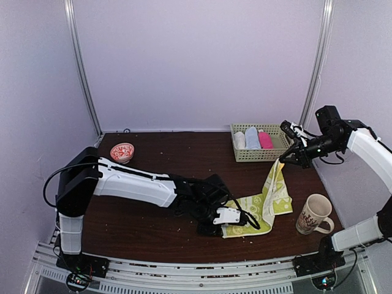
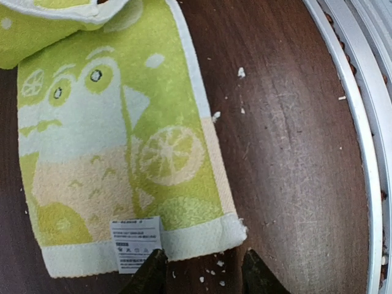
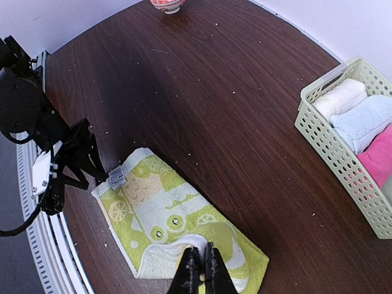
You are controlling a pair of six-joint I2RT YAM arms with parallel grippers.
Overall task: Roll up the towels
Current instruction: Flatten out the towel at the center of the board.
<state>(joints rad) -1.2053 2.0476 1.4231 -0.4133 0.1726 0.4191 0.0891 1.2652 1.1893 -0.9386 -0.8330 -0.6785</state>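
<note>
Red-patterned bowl (image 1: pixel 122 152) sits at ten o'clock on the dark wooden table (image 1: pixel 171 159), well apart from the work. Moving right, the left gripper (image 2: pixel 204 256) rests low near the front edge, about six o'clock. Its fingers are spread with nothing between them, the tips just off the hem beside the white care label (image 2: pixel 136 244). Released like this, it looks placed to pinch or pin that end.

The yellow-green towel (image 1: pixel 264 203) lies partly flat at five o'clock, printed side up. Its far end rises toward two o'clock, where the right gripper (image 1: pixel 286 160) is clenched on the cream edge and lifts it off the wood, probably to stretch the cloth straight before rolling.

At one o'clock the basket (image 1: pixel 245 153) holds a white roll (image 1: pixel 239 140), a light-blue roll (image 1: pixel 252 138) and the pink towel (image 1: pixel 265 140) side by side; the pink one seems finished. A mug (image 1: pixel 313 214) stands at four o'clock, near the towel, where a swinging cloth could brush it.
</note>
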